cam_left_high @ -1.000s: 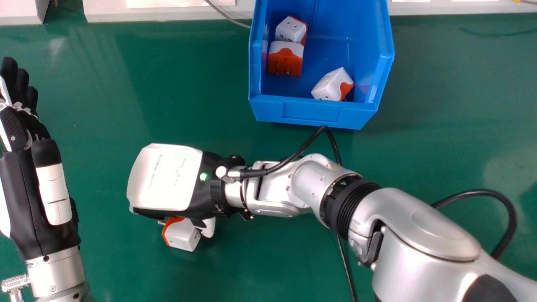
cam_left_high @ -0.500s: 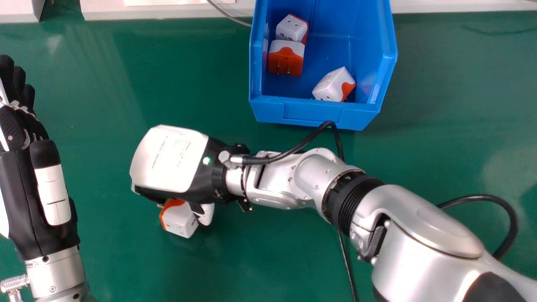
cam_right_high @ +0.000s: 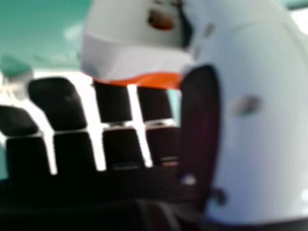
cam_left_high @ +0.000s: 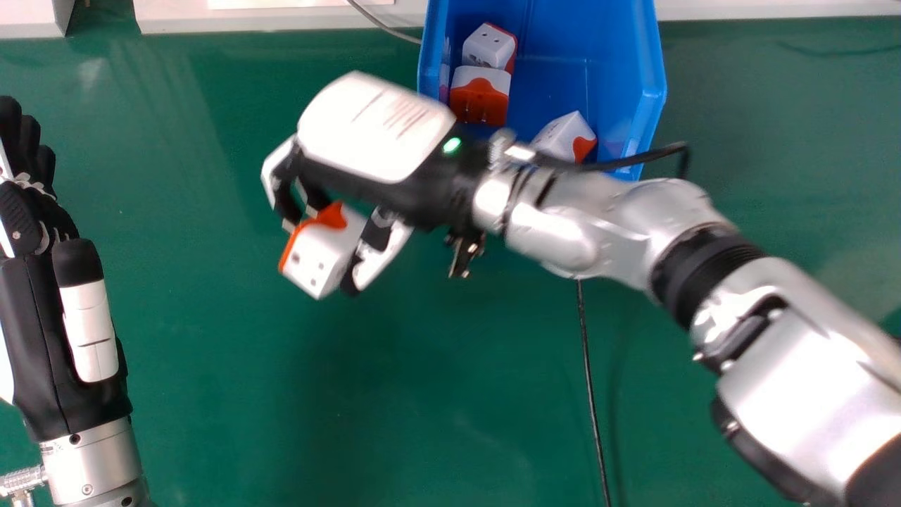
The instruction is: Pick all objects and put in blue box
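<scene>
In the head view my right hand is left of and partly in front of the blue box, its fingers and thumb closed round a white and orange adapter. The right hand view shows that adapter pinched between the fingers and thumb of my right hand. Inside the box lie a white adapter, a white and orange adapter and, near the front wall, another adapter partly covered by my right wrist. My left hand rests at the left edge, fingers straight.
A black cable runs down the green table below my right forearm. A white ledge borders the table's far side, with a thin grey cable leading toward the box.
My right hand has moved up and to the right, away from the table's near part, carrying the adapter toward the box. My left hand has stayed nearly still.
</scene>
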Motion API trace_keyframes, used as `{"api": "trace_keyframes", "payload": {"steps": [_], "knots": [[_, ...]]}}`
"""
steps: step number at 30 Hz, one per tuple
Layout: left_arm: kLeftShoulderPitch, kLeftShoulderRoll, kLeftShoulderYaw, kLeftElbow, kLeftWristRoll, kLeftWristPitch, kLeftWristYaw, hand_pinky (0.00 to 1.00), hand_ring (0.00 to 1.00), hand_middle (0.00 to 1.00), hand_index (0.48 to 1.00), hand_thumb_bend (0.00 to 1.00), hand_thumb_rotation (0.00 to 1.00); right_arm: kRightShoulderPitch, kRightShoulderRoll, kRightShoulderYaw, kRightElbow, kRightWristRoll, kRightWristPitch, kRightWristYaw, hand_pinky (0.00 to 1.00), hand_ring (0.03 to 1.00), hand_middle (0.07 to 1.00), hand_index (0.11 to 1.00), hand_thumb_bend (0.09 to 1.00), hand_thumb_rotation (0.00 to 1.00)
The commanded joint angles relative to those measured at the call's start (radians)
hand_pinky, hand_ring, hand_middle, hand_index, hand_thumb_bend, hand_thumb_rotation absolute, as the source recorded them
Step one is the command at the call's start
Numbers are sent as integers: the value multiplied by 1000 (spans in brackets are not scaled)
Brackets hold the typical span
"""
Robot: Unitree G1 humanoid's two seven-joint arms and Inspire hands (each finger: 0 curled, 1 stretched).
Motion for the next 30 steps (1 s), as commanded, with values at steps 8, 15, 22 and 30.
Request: {"api": "trace_keyframes", "payload": {"steps": [8, 15, 22, 30], "knots": [[12, 12, -6, -22, -21, 5, -21, 1000, 1000, 1000, 937, 773, 1000, 1, -126, -116, -119, 47, -38, -48, 91, 155, 318, 484, 523, 82], [10, 13, -4, -18, -24, 7, -25, 1000, 1000, 1000, 939, 769, 1000, -4, -186, -181, -175, 55, -33, -35, 69, 131, 267, 484, 520, 102], [5, 16, -2, -6, -27, 8, -26, 1000, 1000, 1000, 940, 773, 1000, -36, -221, -237, -157, 75, 16, -6, 111, 185, 345, 501, 522, 52], [1, 14, -5, -12, -37, 12, -34, 1000, 1000, 1000, 939, 782, 1000, -79, -217, -257, -64, 91, 103, 18, 204, 269, 399, 512, 524, 21]]}}
